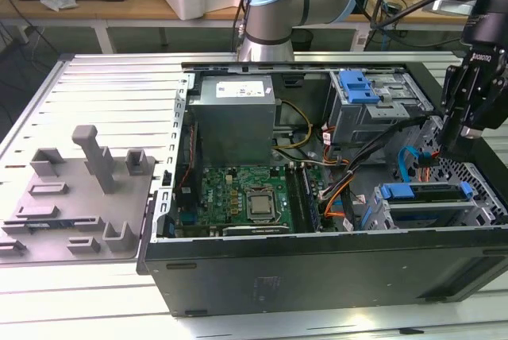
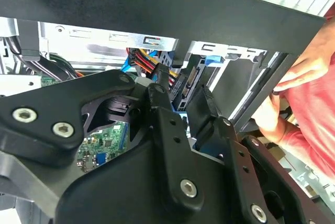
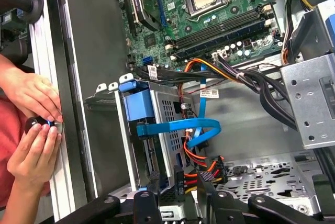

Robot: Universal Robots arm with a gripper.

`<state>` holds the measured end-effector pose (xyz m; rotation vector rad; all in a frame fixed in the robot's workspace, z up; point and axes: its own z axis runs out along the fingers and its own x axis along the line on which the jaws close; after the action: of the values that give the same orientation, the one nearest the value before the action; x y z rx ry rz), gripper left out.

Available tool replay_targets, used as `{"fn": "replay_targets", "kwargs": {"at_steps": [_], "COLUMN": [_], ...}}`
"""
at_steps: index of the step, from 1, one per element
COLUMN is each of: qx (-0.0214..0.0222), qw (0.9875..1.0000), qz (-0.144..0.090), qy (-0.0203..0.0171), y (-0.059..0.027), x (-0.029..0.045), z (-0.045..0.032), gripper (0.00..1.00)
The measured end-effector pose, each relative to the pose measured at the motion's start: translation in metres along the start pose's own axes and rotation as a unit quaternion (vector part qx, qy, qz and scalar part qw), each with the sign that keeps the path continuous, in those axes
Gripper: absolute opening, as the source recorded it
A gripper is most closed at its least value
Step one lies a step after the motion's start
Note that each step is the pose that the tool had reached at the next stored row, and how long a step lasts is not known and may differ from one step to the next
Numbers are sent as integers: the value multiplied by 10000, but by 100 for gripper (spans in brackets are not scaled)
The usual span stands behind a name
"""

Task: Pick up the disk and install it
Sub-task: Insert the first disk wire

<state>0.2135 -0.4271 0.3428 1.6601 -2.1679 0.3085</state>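
Observation:
The disk sits in the lower drive cage at the case's corner on the exterior view's right, its blue carrier bracket showing at the cage mouth. My gripper hovers just above and behind that cage. In both wrist views its black fingers stand apart and grip nothing. Between them in the first wrist view, my gripper frames a black connector with red, yellow and orange wires. The same connector lies beyond my gripper in the second wrist view.
A person's hands hold a small black part at the case's outer edge; both hands are well away from the gripper. Inside the case are the motherboard, grey power-supply box, upper cage with blue latch and cable bundles. A grey fixture lies outside.

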Motion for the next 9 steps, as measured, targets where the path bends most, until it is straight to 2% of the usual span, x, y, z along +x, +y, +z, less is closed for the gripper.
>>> {"fn": "replay_targets", "kwargs": {"at_steps": [8,9], "qx": [-22,-28], "qw": [10000,10000], "qz": [46,58], "qy": [-3,-4], "y": [3,3], "x": [1,1], "z": [5,5], "gripper": [41,32]}}
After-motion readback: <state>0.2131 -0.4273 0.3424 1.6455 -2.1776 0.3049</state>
